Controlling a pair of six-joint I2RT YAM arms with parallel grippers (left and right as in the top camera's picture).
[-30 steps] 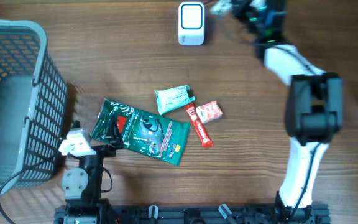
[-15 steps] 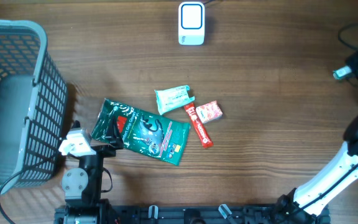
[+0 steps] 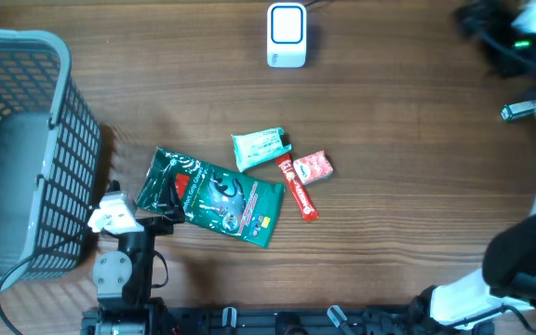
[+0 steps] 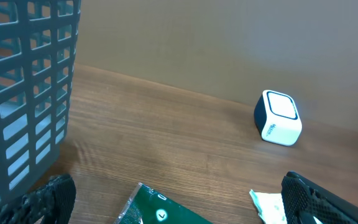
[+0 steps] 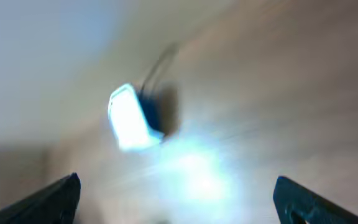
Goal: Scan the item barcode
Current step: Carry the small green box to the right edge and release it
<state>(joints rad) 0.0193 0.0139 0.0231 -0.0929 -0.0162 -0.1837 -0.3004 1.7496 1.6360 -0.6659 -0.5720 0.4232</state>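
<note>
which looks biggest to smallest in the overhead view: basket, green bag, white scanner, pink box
Largest to smallest:
basket
green bag
white scanner
pink box
No two look alike in size.

Table (image 3: 389,140): wood, visible grain, matt to low sheen. Basket (image 3: 17,39): grey moulded plastic lattice, smooth, matt. Barcode scanner (image 3: 287,35): hard plastic, white shell over dark blue body, face glossy. Green pouch (image 3: 217,197): plastic film, glossy, creased, catches light. Teal packet (image 3: 261,147): thin film, crinkled, slight shine. Red stick wrapper (image 3: 298,191): glossy film. Small red box (image 3: 313,167): looks like printed card, can't confirm. Left gripper (image 4: 179,208) fingers (image 4: 48,199): black, coarse pebbled surface, matt. Left arm base (image 3: 119,272): grey metal-look joint, dull. Right arm shell (image 3: 459,300): white smooth plastic, glossy. Right wrist view too blurred to judge finish.
</note>
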